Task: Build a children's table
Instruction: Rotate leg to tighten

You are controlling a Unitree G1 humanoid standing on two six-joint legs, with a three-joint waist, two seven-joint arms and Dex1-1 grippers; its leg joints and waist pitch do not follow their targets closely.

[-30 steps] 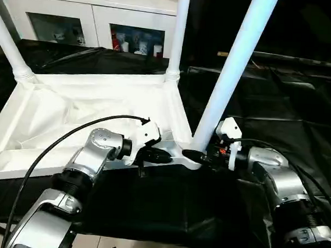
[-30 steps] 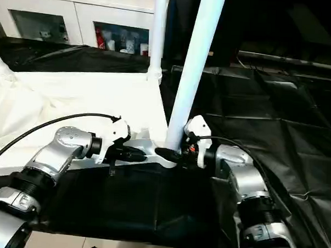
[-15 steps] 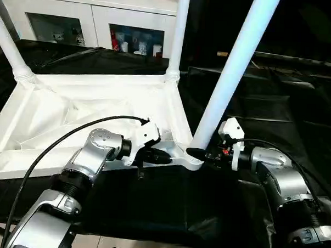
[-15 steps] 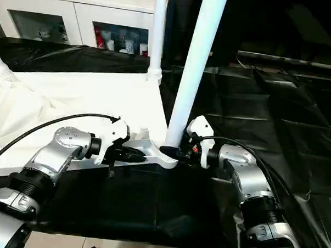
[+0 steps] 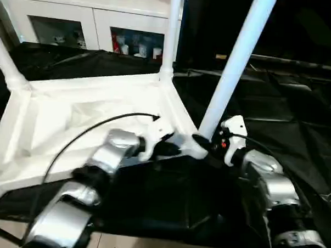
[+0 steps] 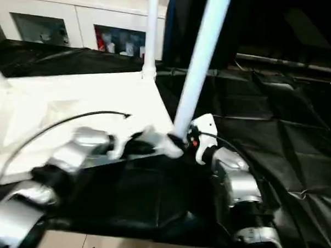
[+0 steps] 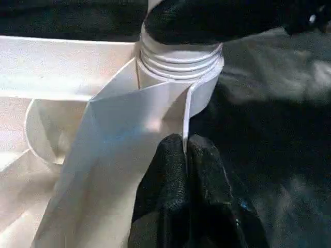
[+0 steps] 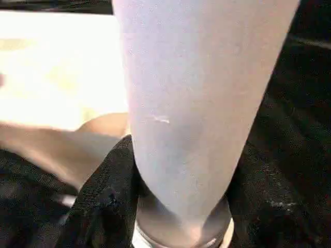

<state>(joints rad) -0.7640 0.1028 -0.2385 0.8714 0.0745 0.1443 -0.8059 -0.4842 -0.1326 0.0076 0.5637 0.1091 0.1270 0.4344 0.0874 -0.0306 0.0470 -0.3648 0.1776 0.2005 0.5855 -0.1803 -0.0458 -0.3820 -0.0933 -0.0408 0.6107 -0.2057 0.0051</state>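
The white tabletop (image 5: 72,114) lies underside up on the black-draped table. Three white legs stand in its corner sockets: far left (image 5: 6,62), far right (image 5: 170,36) and near right (image 5: 234,66). My left gripper (image 5: 172,149) is shut on the tabletop's thin rim just beside the near right socket (image 7: 178,62); its fingertips (image 7: 173,155) pinch the wall. My right gripper (image 5: 203,142) is shut around the base of the near right leg (image 8: 191,103), with one black finger (image 8: 111,191) on each side of it.
A white glass-door cabinet (image 5: 76,27) stands behind the black-draped table (image 5: 297,124). A black cable (image 5: 88,129) arcs over my left forearm. The table's front edge and a strip of tiled floor (image 5: 149,247) run below my arms.
The right gripper's fingers have closed in on the base of the near right leg. The left gripper keeps its grip on the rim. The whole view has shifted slightly.
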